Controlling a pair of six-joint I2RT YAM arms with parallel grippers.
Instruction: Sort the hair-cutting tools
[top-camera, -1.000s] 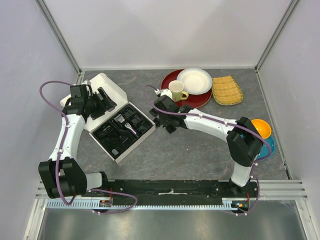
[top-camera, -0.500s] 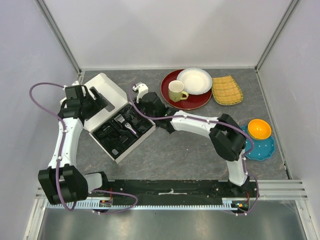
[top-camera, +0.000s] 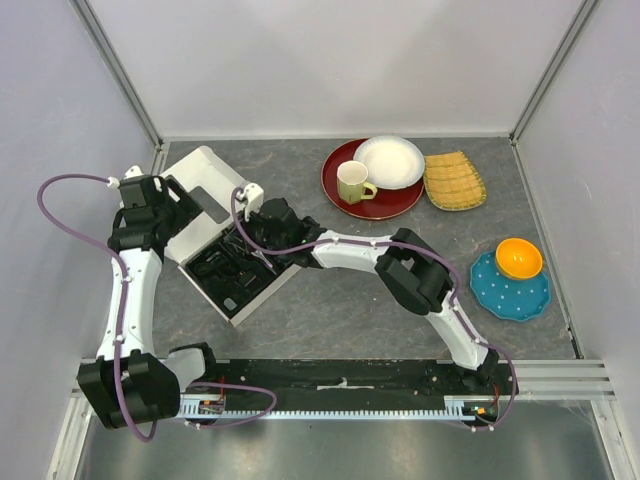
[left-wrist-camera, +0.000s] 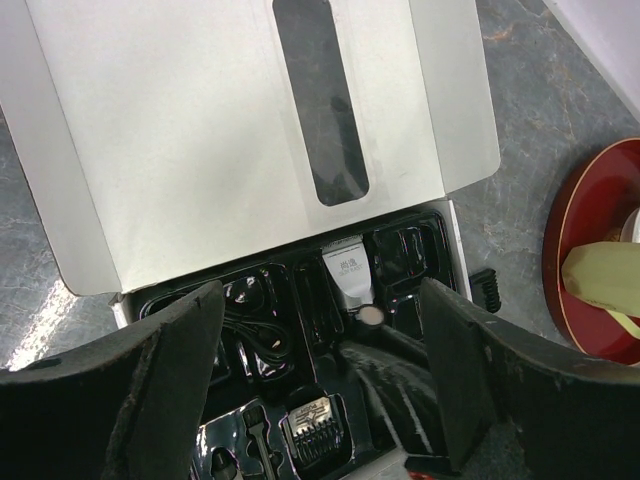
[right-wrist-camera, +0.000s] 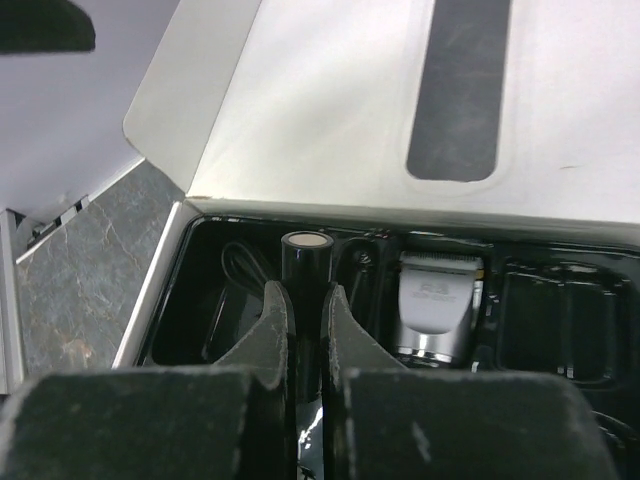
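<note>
The white box (top-camera: 205, 172) lies open at the left with its black tray (top-camera: 228, 292). My right gripper (top-camera: 252, 240) is over the tray, shut on the short black cylinder (right-wrist-camera: 306, 268), which stands up between its fingers. The black-and-silver clipper (right-wrist-camera: 436, 300) lies in its slot just right of the cylinder, and the black cord (right-wrist-camera: 238, 268) lies to its left. My left gripper (left-wrist-camera: 315, 330) is open and empty above the box's open lid. In the left wrist view I see a comb guard (left-wrist-camera: 316, 430) and the thin comb (left-wrist-camera: 258, 445) in slots, and another guard (left-wrist-camera: 485, 290) on the table beside the box.
A red plate (top-camera: 345, 200) with a yellow mug (top-camera: 352, 182) and a white bowl (top-camera: 390, 160) sits at the back. A bamboo mat (top-camera: 453, 180) lies right of it. A blue plate (top-camera: 505, 295) with an orange bowl (top-camera: 520, 257) is at the right.
My right arm has swung left from beside the box to over the tray, with the cylinder in its jaws. My left gripper has drawn back to the left.
</note>
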